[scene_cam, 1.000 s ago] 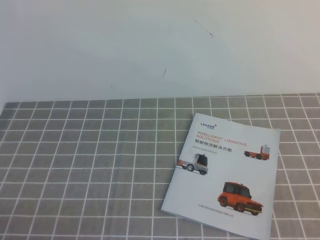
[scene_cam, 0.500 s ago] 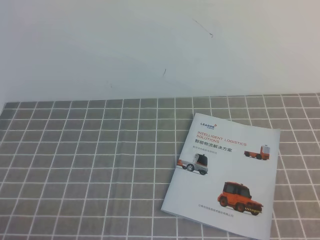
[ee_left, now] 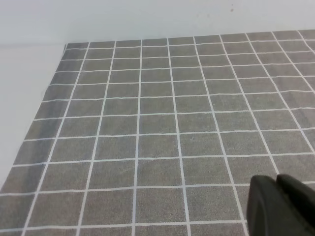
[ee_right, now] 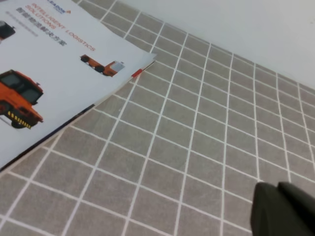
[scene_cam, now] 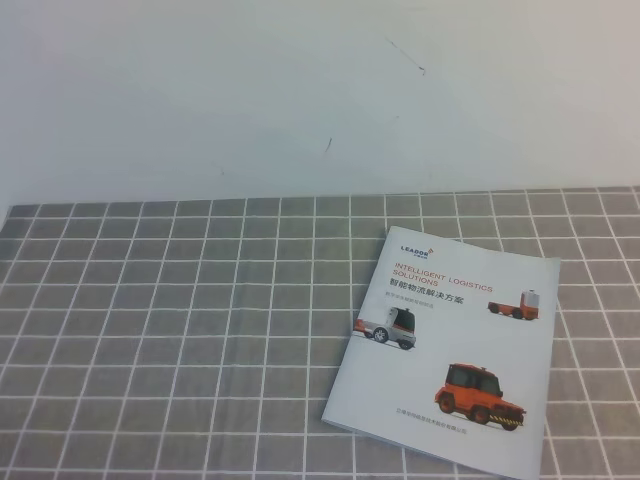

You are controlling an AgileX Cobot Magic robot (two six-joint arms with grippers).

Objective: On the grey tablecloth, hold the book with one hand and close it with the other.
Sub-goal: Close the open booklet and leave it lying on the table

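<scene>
- The book [scene_cam: 447, 345] lies flat on the grey tablecloth [scene_cam: 180, 330], cover up, showing the orange vehicles and the orange title; judged from this, it already looks closed.
- In the exterior high view the book sits right of the cloth's middle. Its long axis runs from the cloth's far edge toward the near edge, leaning slightly left at the near end.
- Neither arm appears in the exterior high view.
- The right wrist view shows the book [ee_right: 54, 73] up and to the left of the right tool [ee_right: 285, 209], with bare grid squares between them; the two are apart, not touching.
- The left wrist view shows only cloth [ee_left: 147, 132] ahead of the left tool [ee_left: 280, 206]; the book is out of that view.
- Judgement: the right arm is the nearer one, and any reach from it would run leftward toward the book's right-hand long edge.
- Only a dark tip of each tool shows at the lower right corner of its wrist view; whether either is released or clenched cannot be told. Nothing is seen held in either.
</scene>
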